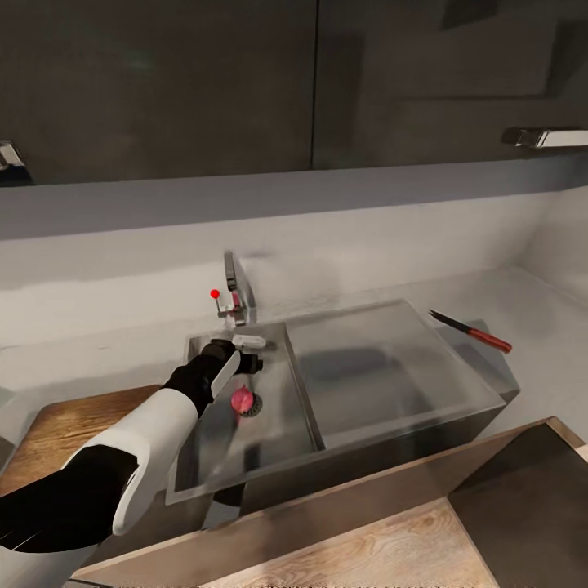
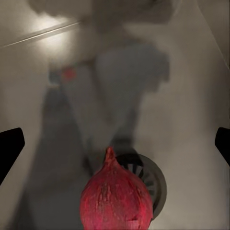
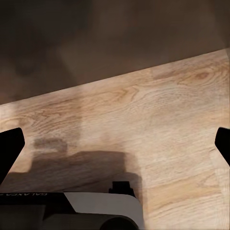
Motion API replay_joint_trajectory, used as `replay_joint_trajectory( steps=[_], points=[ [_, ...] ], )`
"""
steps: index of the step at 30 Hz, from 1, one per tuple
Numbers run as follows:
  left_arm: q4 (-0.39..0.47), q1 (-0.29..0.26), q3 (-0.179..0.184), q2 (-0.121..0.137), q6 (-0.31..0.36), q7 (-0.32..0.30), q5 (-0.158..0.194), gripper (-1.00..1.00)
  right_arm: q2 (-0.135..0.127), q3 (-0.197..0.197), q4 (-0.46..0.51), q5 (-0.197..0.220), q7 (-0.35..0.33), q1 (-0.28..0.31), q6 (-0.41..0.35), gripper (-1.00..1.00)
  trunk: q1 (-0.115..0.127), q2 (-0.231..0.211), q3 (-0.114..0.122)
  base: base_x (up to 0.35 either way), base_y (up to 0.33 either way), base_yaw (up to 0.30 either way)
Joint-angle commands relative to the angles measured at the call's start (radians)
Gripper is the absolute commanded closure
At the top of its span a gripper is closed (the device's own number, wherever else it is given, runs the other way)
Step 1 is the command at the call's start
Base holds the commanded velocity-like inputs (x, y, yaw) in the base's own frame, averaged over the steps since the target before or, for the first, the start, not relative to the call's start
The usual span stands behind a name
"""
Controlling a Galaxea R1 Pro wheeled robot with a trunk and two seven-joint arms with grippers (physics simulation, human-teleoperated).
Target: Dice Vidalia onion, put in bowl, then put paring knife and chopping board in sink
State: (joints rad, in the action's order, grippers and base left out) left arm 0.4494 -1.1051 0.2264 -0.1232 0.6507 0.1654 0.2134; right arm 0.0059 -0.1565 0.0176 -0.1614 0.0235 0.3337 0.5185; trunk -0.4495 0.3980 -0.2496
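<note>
Left pincer (image 1: 245, 353) over the sink (image 1: 392, 425) basin.
We find it spread wide above the Vidalia onion (image 1: 242, 400), which rests beside the drain (image 1: 255, 403). The paring knife (image 1: 470, 331) lies on the bench (image 1: 547, 327) right of the sink. Right pincer (image 3: 115, 143) also spread wide, over wood-grain flooring (image 3: 158, 120).

Our left arm (image 1: 155, 425) reaches forward and down, white sleeve then black wrist. Our left gripper (image 1: 245, 355) has its fingers spread wide apart, holding nothing. Our right gripper's fingers (image 3: 10, 146) are spread wide too.
</note>
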Motion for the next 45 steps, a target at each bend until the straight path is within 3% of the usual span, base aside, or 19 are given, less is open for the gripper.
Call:
replay_joint_trajectory(
  steps=[1,22,45],
  points=[
    [0.000,-0.001,0.008,0.001,0.003,0.008,0.011,-1.00,0.000,-0.009,-0.001,-0.010,0.002,0.001,0.003,-1.00,0.000,0.002,-0.003,0.001,0.000,0.000],
    [-0.030,-0.001,0.010,-0.006,0.002,0.011,0.009,-1.00,0.000,-0.008,-0.001,-0.010,0.003,0.001,0.003,-1.00,0.000,0.002,-0.036,-0.002,0.000,0.000],
    [-0.047,-0.001,0.010,-0.003,0.002,0.011,0.008,-1.00,0.000,-0.009,-0.001,-0.010,0.004,0.001,0.003,-1.00,0.000,0.002,-0.038,-0.039,0.000,0.000]
  ],
)
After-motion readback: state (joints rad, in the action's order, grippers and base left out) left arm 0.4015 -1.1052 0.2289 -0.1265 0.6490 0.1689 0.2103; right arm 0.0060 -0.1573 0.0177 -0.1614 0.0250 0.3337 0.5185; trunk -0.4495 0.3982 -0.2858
